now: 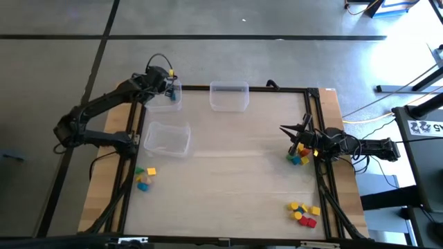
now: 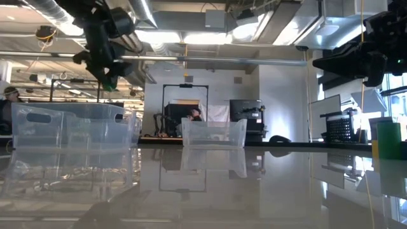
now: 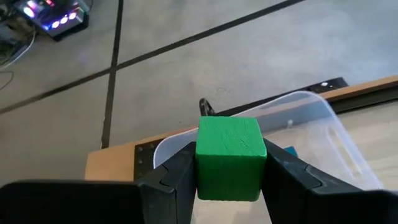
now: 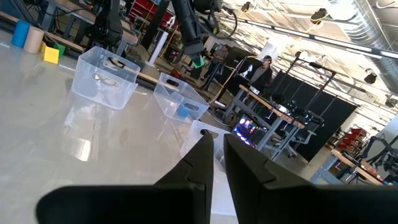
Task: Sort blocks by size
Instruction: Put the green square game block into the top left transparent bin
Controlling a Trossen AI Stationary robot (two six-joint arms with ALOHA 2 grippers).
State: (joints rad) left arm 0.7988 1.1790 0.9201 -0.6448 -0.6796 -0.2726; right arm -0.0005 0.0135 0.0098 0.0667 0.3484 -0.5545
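My left gripper (image 1: 168,81) hangs over the clear bin (image 1: 176,102) at the table's far left corner, shut on a green block (image 3: 229,158). The same block (image 2: 111,83) shows high above the bin in the low view. A blue block (image 3: 289,151) lies in that bin. Loose blocks lie in three clusters: near the left edge (image 1: 145,178), at the right edge (image 1: 299,156) and at the near right (image 1: 304,213). My right gripper (image 1: 287,130) waits shut above the right-edge cluster, holding nothing. My left gripper pinches the green block by two opposite side faces (image 3: 202,168) between its two fingers. The fingers slant downward toward the table's far left corner. The block is lifted clear, above the far-left bin.
A second clear bin (image 1: 229,97) stands at the middle of the far edge, and a third (image 1: 167,138) near the left edge, closer in. A dark frame (image 1: 315,104) borders the table. The middle of the table lies bare.
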